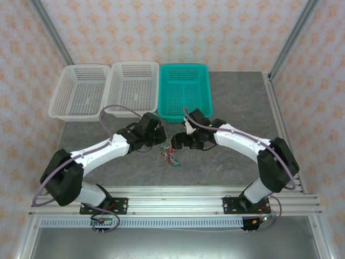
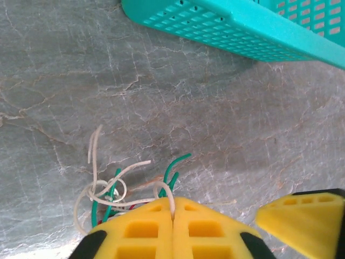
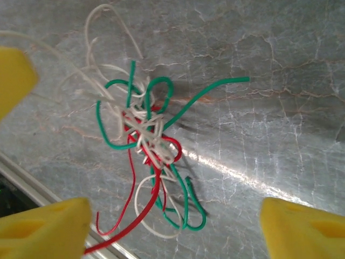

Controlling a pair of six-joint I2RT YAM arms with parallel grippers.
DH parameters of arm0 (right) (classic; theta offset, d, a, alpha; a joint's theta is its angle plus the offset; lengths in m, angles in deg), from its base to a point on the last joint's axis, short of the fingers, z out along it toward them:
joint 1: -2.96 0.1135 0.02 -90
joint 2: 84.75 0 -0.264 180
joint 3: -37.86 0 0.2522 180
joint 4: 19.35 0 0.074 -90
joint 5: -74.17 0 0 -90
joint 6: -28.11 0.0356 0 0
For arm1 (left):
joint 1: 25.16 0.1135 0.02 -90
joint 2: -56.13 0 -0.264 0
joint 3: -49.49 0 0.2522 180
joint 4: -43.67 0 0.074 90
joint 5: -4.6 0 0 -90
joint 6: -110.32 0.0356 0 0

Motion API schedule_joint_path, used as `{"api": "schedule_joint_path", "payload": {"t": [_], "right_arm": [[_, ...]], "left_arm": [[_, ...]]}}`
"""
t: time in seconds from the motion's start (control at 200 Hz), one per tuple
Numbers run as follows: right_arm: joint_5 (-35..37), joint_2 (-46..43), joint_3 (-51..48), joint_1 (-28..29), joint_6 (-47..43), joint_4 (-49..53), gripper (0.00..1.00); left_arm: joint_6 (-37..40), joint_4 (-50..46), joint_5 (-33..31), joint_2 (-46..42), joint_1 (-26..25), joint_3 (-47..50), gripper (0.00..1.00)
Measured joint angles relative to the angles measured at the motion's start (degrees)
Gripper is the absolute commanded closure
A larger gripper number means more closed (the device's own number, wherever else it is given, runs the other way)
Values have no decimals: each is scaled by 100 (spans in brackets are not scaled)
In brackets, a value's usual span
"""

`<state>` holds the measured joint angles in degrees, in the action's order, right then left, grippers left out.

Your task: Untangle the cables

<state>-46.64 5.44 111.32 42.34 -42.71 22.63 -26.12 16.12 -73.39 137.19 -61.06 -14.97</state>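
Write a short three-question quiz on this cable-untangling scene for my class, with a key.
1. True or false: the left gripper is shut on a white cable.
2. Which colour is missing from the tangle? A green, B blue, C red.
3. Fill in: the right gripper stands ___, a finger on either side of the tangle.
Key: 1 true; 2 B; 3 open.

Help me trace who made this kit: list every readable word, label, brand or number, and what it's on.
None readable: baskets, cables and yellow end effector fingers are unmarked.
Circuit boards by the arm bases: too small to read.
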Motion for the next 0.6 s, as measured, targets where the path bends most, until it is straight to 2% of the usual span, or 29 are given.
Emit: {"api": "schedule_joint_path", "payload": {"t": [0.025, 0.15, 0.24, 0.42, 0.455, 0.55, 0.596], "right_arm": [[55, 61, -2, 9, 44, -44, 36], [507, 245, -162, 11, 192, -396, 81], [903, 256, -380, 13, 363, -601, 100], [1753, 229, -997, -68, 940, -933, 99], [1856, 173, -1150, -131, 1023, -973, 94], [1950, -212, -1464, -262, 1054, -1064, 67], [1923, -505, -1558, -249, 1010, -1178, 58]], "left_arm": [[-13, 0, -2, -2, 0, -4, 100], [44, -72, -74, -116, 7, -7, 100], [142, -278, -111, -398, 92, -7, 100], [337, -662, -212, -964, 476, -42, 100], [391, -728, -223, -1001, 518, -59, 100], [549, -791, -149, -1003, 527, -90, 100], [603, -791, -81, -988, 527, -92, 100]]}}
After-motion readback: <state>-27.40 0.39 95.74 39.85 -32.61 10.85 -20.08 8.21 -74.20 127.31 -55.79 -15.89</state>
